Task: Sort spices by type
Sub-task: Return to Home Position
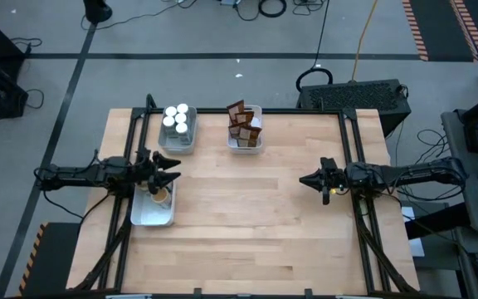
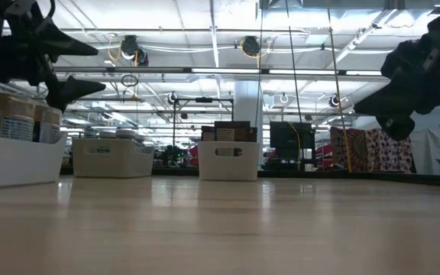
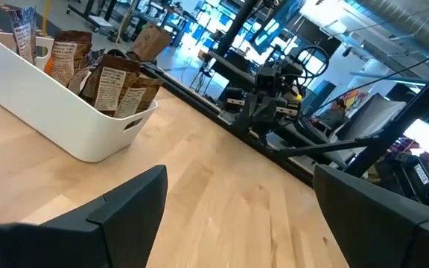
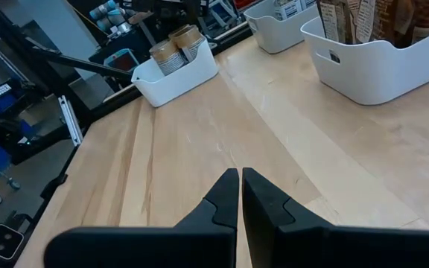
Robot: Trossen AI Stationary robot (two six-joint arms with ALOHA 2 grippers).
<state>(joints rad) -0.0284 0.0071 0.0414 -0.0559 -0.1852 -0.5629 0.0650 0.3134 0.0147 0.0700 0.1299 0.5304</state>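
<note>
Hovering at the top edge of the lower-left bin (image 1: 142, 218) with the left end effector (image 1: 178, 176), fingers spread wide, holding nothing. Parked mid-right above the bench (image 1: 247, 224) with the right end effector (image 1: 304, 180), pinched fully closed, empty too. Counting three white bins: five white-topped jars (image 1: 177, 118) upper left, brown packets (image 1: 244, 124) upper centre, tan-topped jars (image 1: 160, 195) lower left, half hidden, number unclear.

High view: overhead, straight down, far enough back to frame the whole desk (image 1: 256, 216). Low view: desk-top level, facing across into the room. Left wrist view: close over the boards, past the left tool (image 3: 238, 179), toward the right arm (image 3: 274, 89). Right wrist view: past the right tool (image 4: 240, 175), facing opposite. All four share the packet bin (image 1: 246, 149).
</note>
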